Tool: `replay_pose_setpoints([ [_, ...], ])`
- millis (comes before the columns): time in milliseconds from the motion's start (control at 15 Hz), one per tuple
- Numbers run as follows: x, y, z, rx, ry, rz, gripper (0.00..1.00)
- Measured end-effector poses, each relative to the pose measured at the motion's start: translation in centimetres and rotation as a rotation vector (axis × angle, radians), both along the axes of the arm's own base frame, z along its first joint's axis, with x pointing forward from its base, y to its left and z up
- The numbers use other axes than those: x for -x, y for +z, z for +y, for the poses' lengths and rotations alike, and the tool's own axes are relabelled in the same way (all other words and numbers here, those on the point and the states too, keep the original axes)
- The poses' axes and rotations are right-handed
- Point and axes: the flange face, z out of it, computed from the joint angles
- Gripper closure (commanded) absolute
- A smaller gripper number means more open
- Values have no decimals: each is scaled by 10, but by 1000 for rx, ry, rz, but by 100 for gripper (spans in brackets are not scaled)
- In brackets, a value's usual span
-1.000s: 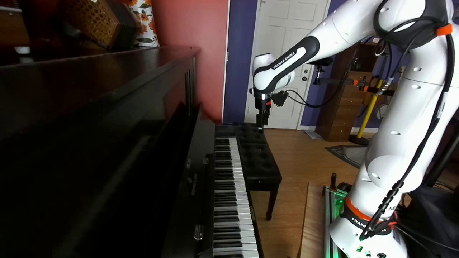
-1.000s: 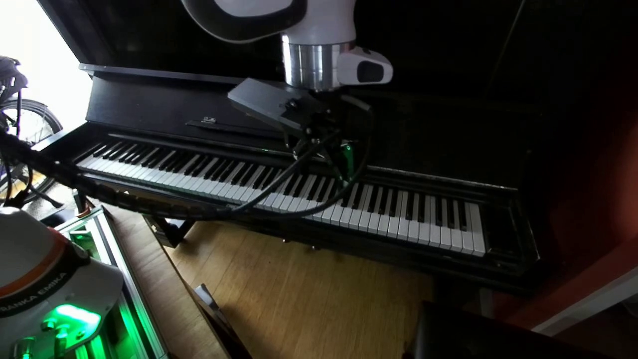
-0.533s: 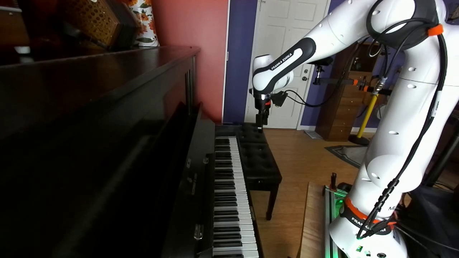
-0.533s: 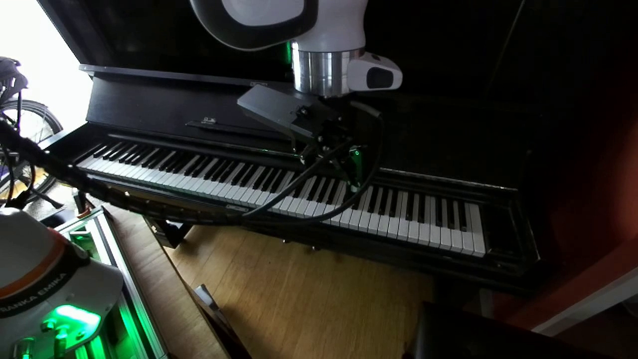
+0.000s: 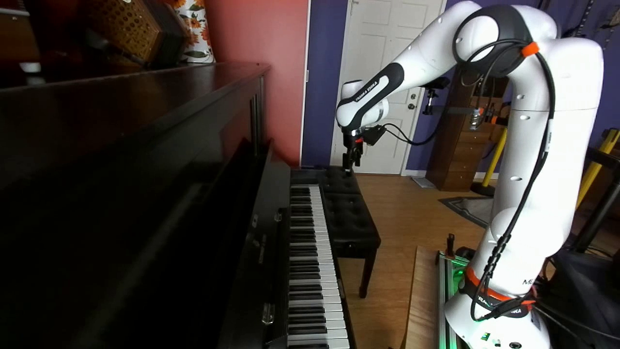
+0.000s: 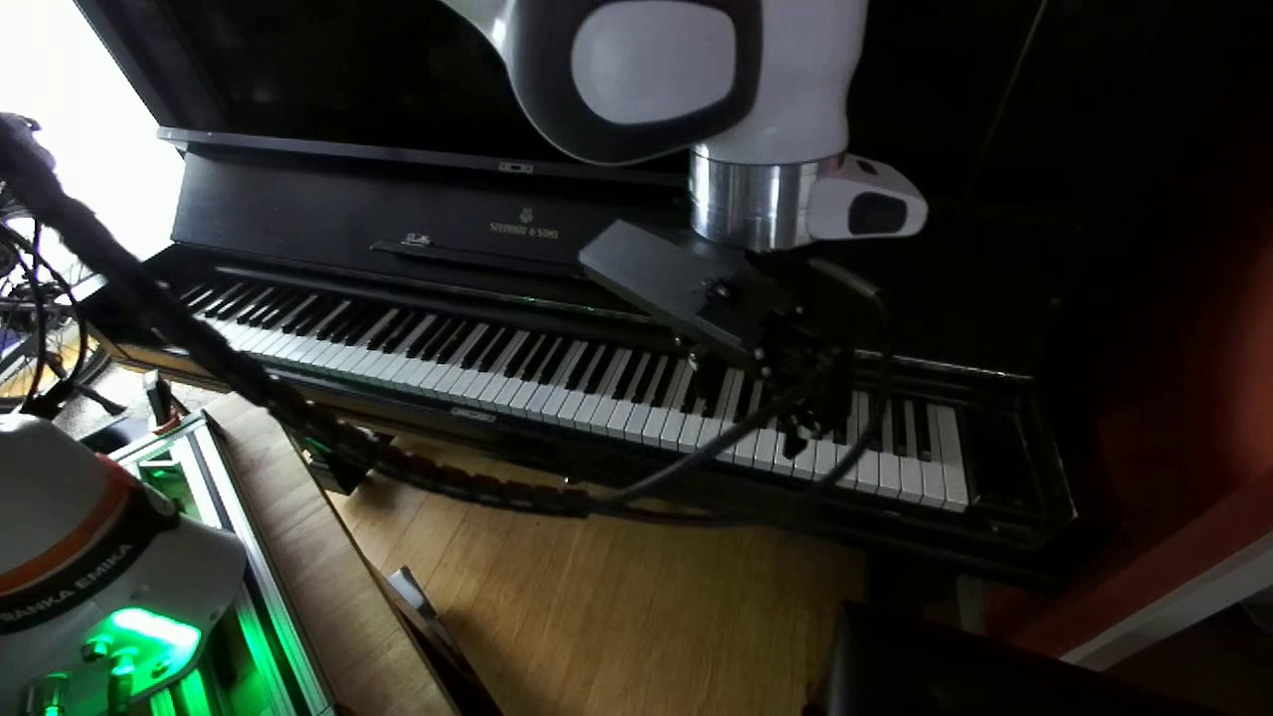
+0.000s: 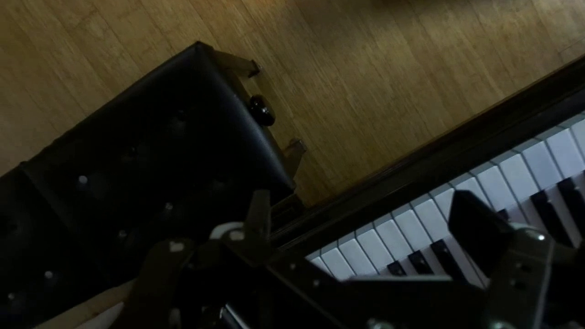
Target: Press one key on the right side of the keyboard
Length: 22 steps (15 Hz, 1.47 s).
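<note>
The keyboard (image 6: 597, 403) is lying along the front of a dark upright piano (image 5: 160, 179), its white and black keys (image 5: 325, 254) showing in all three views. In the wrist view the claw (image 7: 361, 196) is standing wide, its two fingers (image 7: 260, 212) leaving a broad gap between them; one finger is crossing in front of the keys, while the other is showing against the corner of a black padded bench (image 7: 164, 137). In an exterior view a flat grey box (image 6: 666, 273) and a silver collar (image 6: 751, 204) are sitting above the claw, which is pointing down over the right-hand part of the keyboard. Its dark parts are partly merging with the black keys there, so whether it is touching one is hard to tell. The bench is standing in front of the keyboard, near its right end. The white arm (image 5: 569, 145) is arching between the claw and its base (image 5: 484, 329), which is standing well out in front of the keyboard. A wooden table (image 5: 421, 300) is running between that base and the keyboard, with wooden floor (image 5: 402, 228) lying on the keyboard's side of it. A white door (image 5: 382, 48) is standing beyond the keyboard's right end.
</note>
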Motion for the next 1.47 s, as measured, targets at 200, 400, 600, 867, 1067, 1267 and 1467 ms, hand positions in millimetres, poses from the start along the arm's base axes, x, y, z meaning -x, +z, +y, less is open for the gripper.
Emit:
replay_pose_setpoints([
  [200, -22, -27, -25, -18, 22, -41, 0],
  [400, -44, -52, -38, -73, 43, -79, 0],
  [600, -53, -61, -43, -82, 46, -85, 0],
  [867, -55, -58, -44, -77, 50, -90, 0],
  [1067, -65, -63, -37, -73, 95, -104, 0],
  [1267, -77, -76, -32, -72, 154, -118, 9],
  [1467, -86, -91, -33, -83, 197, -119, 42],
])
